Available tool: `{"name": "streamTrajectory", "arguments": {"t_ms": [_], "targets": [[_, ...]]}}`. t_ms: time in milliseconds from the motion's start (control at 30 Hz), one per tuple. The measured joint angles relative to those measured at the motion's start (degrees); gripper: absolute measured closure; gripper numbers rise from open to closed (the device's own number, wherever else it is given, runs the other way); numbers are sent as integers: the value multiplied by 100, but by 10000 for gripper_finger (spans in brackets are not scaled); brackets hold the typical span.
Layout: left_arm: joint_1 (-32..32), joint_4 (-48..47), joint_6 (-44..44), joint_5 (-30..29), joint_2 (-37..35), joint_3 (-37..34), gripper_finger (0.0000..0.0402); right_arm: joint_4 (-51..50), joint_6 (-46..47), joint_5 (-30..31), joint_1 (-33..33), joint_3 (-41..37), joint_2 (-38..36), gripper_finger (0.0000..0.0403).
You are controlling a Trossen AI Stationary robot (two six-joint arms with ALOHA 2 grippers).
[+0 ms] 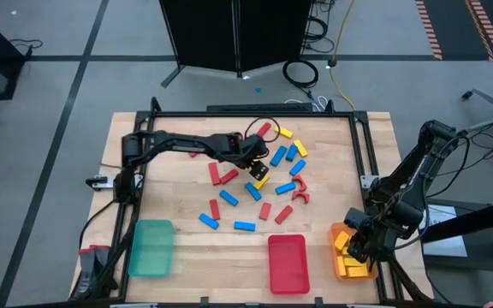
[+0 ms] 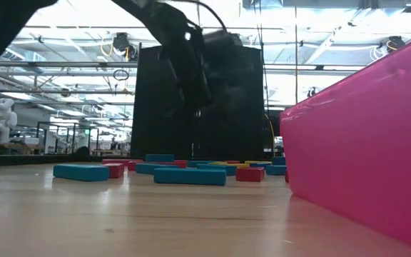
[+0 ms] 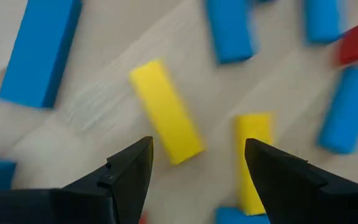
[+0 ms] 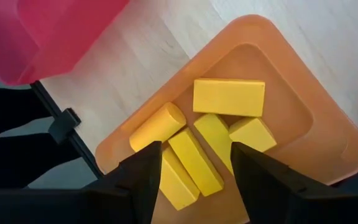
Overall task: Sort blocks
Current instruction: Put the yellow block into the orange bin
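The left gripper [image 3: 194,168], fingers spread and empty, hovers over the scattered blocks [image 1: 259,181] mid-bench — a yellow bar [image 3: 165,111] lies just ahead, its long axis skewed across the gap. The right gripper [image 4: 191,171], also open, hangs above the orange tray [image 4: 303,93].

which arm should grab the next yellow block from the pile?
Left. The left gripper hangs open right over two yellow blocks in the loose pile. The right gripper is off at the orange tray, open above the yellow pieces already sorted there.
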Motion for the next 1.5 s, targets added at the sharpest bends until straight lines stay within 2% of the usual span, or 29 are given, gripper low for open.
{"name": "streamTrajectory", "arguments": {"t_ms": [167, 400, 600, 767, 967, 1033, 1100, 1233, 1367, 1500], "targets": [[129, -593, -47, 103, 342, 294, 143, -29, 0, 339, 0, 0, -2, 215], [120, -436, -59, 89, 393, 533, 143, -62, -33, 437, -4, 0, -2, 215], [163, -384, -68, -186, 427, 616, 143, -184, -42, 428, -4, 0, -2, 215], [249, -276, -272, 206, 695, 613, 143, -206, -44, 426, -4, 0, -2, 215], [179, -298, -348, 333, 965, 630, 145, -230, -44, 426, -4, 0, -2, 215], [171, -330, -346, 387, 1007, 640, 158, -232, -44, 424, -4, 0, -2, 215], [145, -367, -324, 381, 1018, 640, 189, -251, -44, 424, -4, 0, -2, 215], [89, -410, -98, 379, 1001, 630, 288, -345, -44, 424, -4, 0, -2, 215], [15, -313, 330, 442, 1003, 626, 294, -511, -35, 537, -5, 0, 0, 215], [11, -470, 467, 526, 940, 723, 294, -578, -40, 1254, -118, 0, -2, 215]]}}
